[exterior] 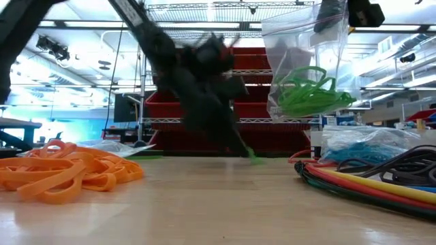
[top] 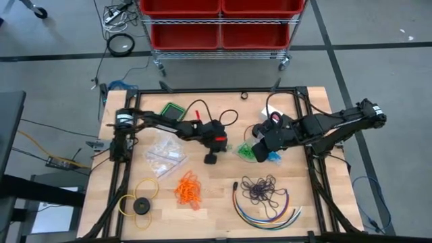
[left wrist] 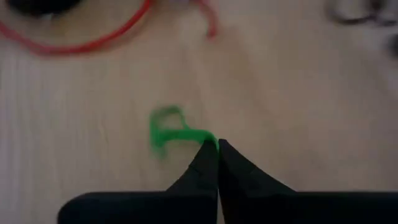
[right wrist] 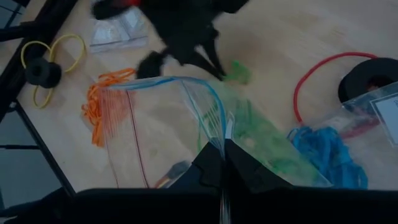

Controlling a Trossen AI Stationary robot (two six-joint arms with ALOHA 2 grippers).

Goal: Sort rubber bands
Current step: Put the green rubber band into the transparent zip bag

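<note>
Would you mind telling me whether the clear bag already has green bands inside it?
Yes. The bag, pinched by the right tool, hangs above the table with a bunch of green bands in its bottom.

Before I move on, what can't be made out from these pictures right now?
- Low view: left end effector smeared by motion blur; its grip is unreadable there.
- Left wrist view: green rubber band blurred.
- High view: plastic bag mostly hidden under the right end effector.
- Right wrist view: bag's contents hazy through plastic.

Green rubber bands [exterior: 308, 94] in a clear bag [exterior: 300, 41], orange bands [top: 188, 189], blue bands [right wrist: 326, 155]
</note>
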